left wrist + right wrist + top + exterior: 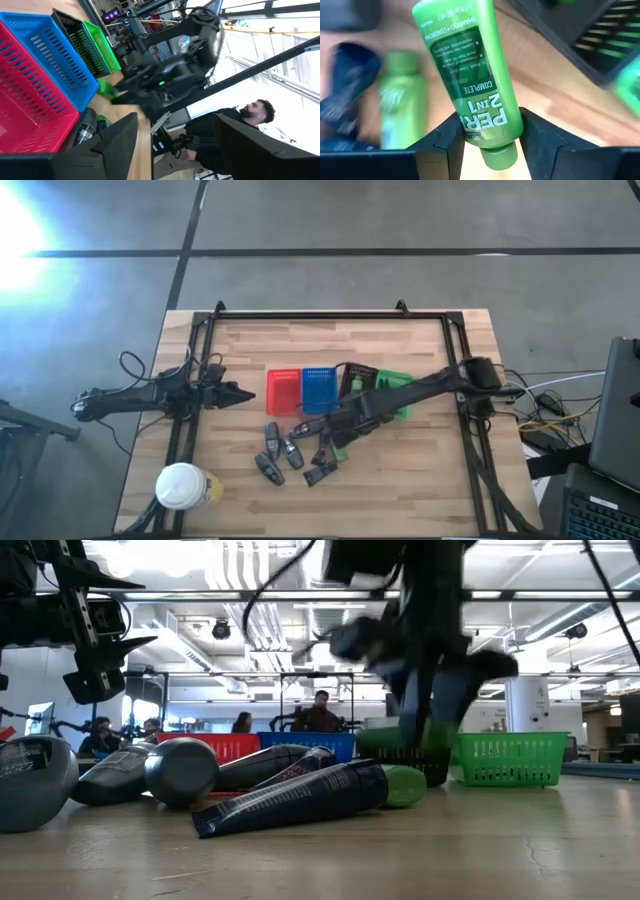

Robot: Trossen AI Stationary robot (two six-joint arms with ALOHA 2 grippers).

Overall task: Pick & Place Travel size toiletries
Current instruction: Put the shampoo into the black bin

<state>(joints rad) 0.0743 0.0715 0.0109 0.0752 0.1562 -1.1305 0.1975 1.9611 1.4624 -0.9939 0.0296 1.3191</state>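
The toiletries lie scattered on the table near the trays: dark grey tubes [270, 435] [290, 797], and one green bottle [400, 100] lying flat. My right gripper [335, 430] [490, 145] is over this pile, just on the near side of the black tray [357, 380], shut on a bright green shampoo bottle [465, 70]. My left gripper [235, 394] [180, 150] waits open above the table, left of the red tray [283, 390]. My right gripper pinches the green bottle between its two fingers [442, 142] at the cap end of the body [487, 122], just above the green cap [500, 156]. The body sticks out forward past the fingertips. The low view shows the bottle [437, 730] lifted clear of the table.
Red, blue [318, 388], black and green [398, 392] trays stand in a row across the table's middle. A white-topped yellow container [183, 487] stands at the near left corner. People sit in the room beyond the table [320, 710].
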